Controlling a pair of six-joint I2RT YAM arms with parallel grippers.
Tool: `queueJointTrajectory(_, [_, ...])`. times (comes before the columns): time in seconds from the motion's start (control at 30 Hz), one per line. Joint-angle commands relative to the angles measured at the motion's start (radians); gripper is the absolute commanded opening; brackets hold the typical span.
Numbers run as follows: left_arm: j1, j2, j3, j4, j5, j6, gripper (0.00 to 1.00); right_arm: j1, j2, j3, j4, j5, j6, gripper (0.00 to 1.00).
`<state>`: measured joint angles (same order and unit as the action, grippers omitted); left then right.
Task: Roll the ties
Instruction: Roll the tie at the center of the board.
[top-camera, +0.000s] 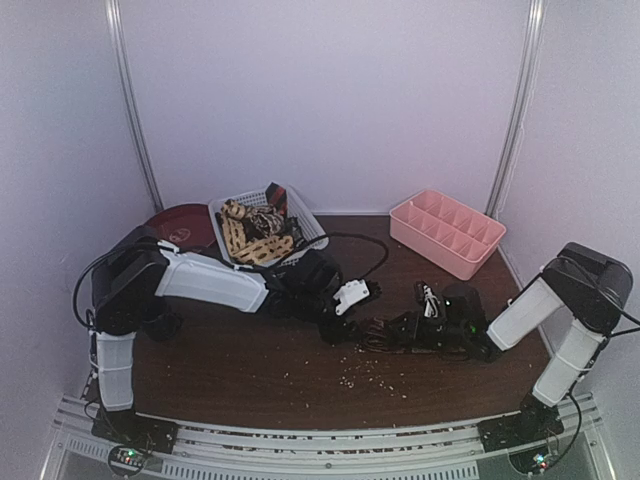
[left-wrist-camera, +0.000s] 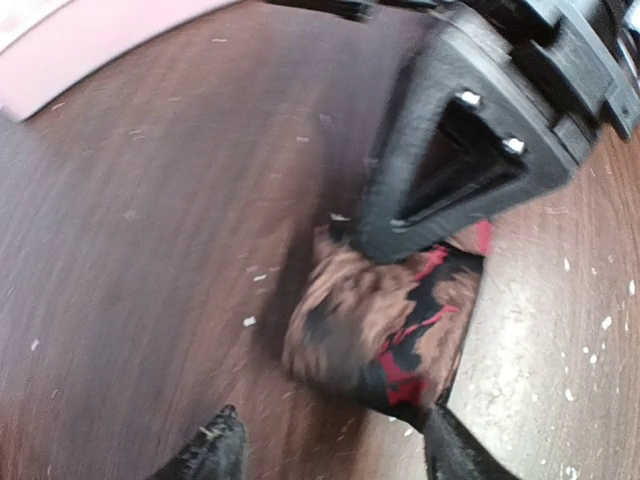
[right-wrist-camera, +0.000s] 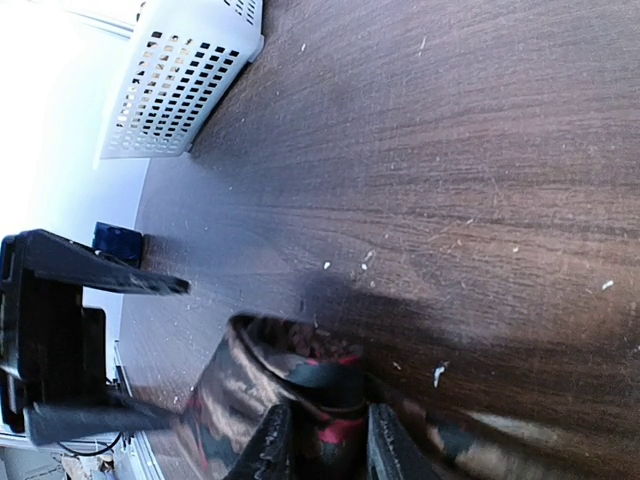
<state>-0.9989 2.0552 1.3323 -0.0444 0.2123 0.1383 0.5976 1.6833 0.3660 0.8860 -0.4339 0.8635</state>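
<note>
Closest to the overhead camera sat the two bolted bases. From them the left arm (top-camera: 210, 280) and right arm (top-camera: 520, 315) both stretched inward to meet over the middle of the counter (top-camera: 250, 370). Between their tips lay a dark bundle, the rolled tie (top-camera: 380, 335), too murky from up there to read in detail. Farther back, the other ties (top-camera: 255, 238) were heaped in a white basket (top-camera: 310, 232). A pink divided tray (top-camera: 447, 232) sat off to the right, likely where finished rolls belong.

From the left wrist, the left end effector (left-wrist-camera: 335, 445) stood open, its two dark fingertips spread wide either side of the roll's near end and, as far as I could tell, not touching it. The roll, brown with red and black streaks, lay on the counter just ahead, and the other arm's black frame bore down on its far side. I judged the open stance was meant to brace or guide the coil, not carry it.

From the right wrist, the right end effector (right-wrist-camera: 325, 450) was closed on the rolled tie, its fingers pinching red-and-black fabric between them, presumably so the coil could not spring loose. Pale crumbs (right-wrist-camera: 438, 373) dotted the counter, and a blue mug (right-wrist-camera: 118, 240) stood well apart, over towards the basket.
</note>
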Motion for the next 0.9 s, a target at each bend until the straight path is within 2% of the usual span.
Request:
queueJointTrajectory(0.0, [0.02,-0.075,-0.112,0.124,-0.063,-0.141,0.57,-0.002,-0.018,-0.033,-0.09,0.019,-0.019,0.26])
queueJointTrajectory(0.13, [0.02,-0.124,-0.215,0.227,-0.048,-0.223,0.49,-0.002,-0.034,-0.042,-0.101,0.022,-0.015,0.26])
queueJointTrajectory(0.33, [0.02,-0.097,-0.249,0.285,-0.003,-0.276,0.32,0.002,-0.037,-0.009,-0.128,0.009,-0.015,0.26])
queueJointTrajectory(0.47, [0.016,-0.084,-0.257,0.302,-0.02,-0.308,0.22,0.024,-0.09,0.011,-0.165,0.031,0.005,0.26])
queueJointTrajectory(0.67, [0.016,-0.085,-0.277,0.328,-0.083,-0.378,0.16,0.105,-0.129,0.048,-0.266,0.137,0.047,0.26])
queueJointTrajectory(0.87, [0.016,-0.087,-0.267,0.318,-0.128,-0.448,0.16,0.157,-0.123,0.053,-0.289,0.216,0.072,0.26])
